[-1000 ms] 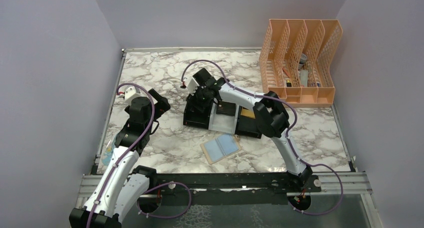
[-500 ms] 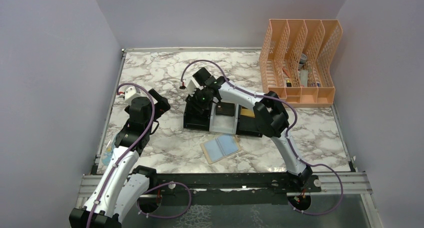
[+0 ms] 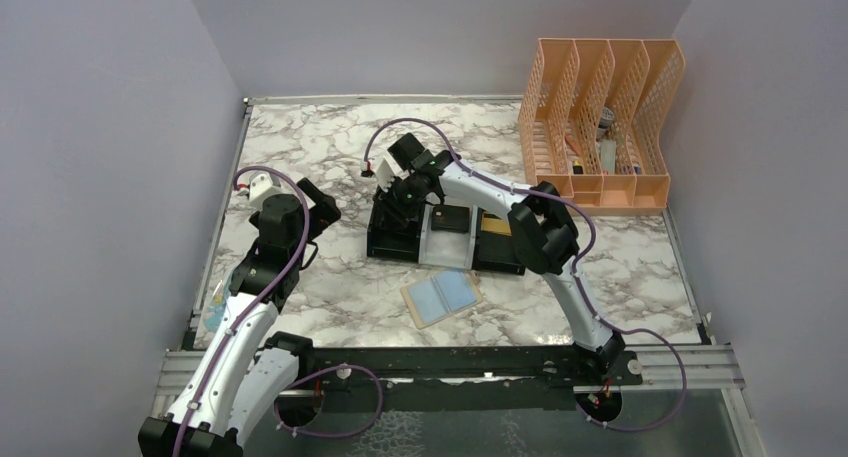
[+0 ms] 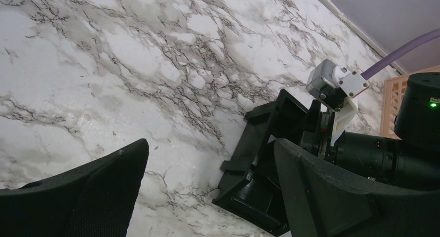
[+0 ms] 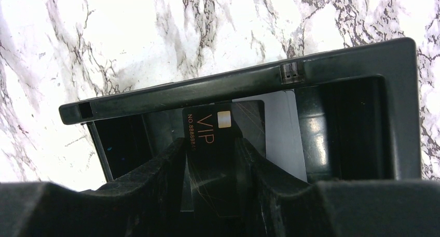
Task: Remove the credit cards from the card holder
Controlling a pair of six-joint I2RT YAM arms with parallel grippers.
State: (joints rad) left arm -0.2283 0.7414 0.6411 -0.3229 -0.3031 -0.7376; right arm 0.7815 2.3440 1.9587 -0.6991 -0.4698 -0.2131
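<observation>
Seen from the top camera, the card holder [image 3: 441, 297] is lying open on the marble desk [image 3: 300, 137], just in front of a row of three small bins. It is showing a tan border around two bluish clear pockets and is sitting slightly askew. The right arm [image 3: 480, 192] is reaching across to the black bin [image 3: 392, 243] at the left end of that row. A gold card [image 3: 491, 225] is resting in the bin at the right end. A peach file organizer [image 3: 600, 117] is standing in the far right corner.

Through the left wrist camera, the left tool [image 4: 210, 149] is gaping wide and gripping nothing, hanging over bare marble beside the black bin.

Through the right wrist camera, the right tool [image 5: 211, 143] is sitting inside the black bin with its fingers [image 5: 155, 169] partway apart. A dark grey card [image 5: 223, 124] with a gold chip and "VIP" lettering is showing in the gap. Whether the fingers are pinching it I cannot tell. A silvery card [image 5: 283, 136] is lying just beside and partly under it.

Compared with a second ago, the right wrist is sitting slightly turned over the same bin, while the left arm and the card holder are lying just as they were
</observation>
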